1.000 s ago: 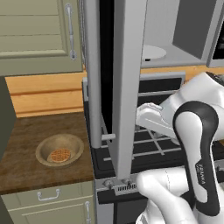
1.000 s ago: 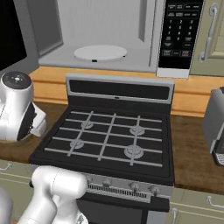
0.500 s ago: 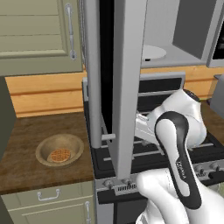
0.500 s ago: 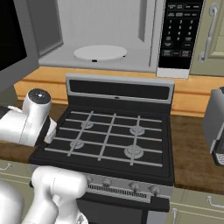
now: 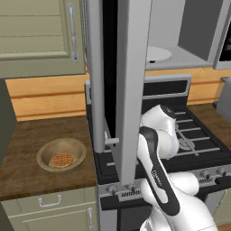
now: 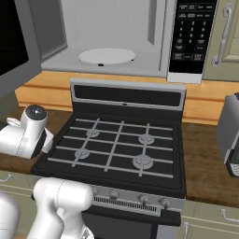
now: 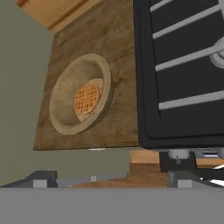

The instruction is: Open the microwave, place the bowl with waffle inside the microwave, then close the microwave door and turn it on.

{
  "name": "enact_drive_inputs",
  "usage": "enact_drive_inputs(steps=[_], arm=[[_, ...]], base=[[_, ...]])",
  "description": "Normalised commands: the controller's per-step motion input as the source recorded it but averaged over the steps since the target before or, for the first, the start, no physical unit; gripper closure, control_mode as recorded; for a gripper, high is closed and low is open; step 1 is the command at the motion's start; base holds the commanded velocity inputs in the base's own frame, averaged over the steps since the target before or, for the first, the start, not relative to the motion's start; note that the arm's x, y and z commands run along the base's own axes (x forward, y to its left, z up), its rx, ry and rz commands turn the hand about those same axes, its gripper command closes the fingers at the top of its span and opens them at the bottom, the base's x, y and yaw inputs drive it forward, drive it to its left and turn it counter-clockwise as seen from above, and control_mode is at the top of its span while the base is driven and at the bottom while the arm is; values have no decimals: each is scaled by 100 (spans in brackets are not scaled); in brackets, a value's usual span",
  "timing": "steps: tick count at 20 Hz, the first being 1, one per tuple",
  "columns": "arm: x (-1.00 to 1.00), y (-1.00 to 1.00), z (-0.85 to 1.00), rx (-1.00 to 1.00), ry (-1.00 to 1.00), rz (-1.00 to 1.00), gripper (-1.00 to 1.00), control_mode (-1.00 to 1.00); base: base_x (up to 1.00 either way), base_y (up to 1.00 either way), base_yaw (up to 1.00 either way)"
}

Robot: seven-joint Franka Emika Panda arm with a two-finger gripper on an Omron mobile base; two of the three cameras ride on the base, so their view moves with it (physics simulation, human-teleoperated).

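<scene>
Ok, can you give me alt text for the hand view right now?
A tan bowl holding a waffle sits on a dark wooden counter, seen from above. The black stove lies beside it, and the open gripper hangs well short of the bowl.

A dark wooden tabletop [image 5: 27, 167] carries a bowl [image 5: 61, 154] with a waffle [image 5: 61, 159], just beside the stove [image 5: 198, 144].
</scene>
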Motion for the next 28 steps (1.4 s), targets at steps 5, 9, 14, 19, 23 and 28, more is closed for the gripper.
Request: enact_drive_inputs(steps=[5, 9, 14, 19, 23, 28], arm=[[65, 54, -23, 0, 0, -1, -100, -100], [27, 51, -31, -2, 0, 0, -100, -100], [25, 24, -38, -1, 1, 0, -100, -100], [29, 29, -36, -1, 5, 0, -100, -100], [38, 24, -37, 0, 10, 0, -100, -100], [31, 18, -17, 0, 13, 0, -100, -100]], base=[[0, 0, 0], [0, 0, 0], [0, 0, 0], [0, 0, 0], [0, 0, 0], [0, 0, 0]])
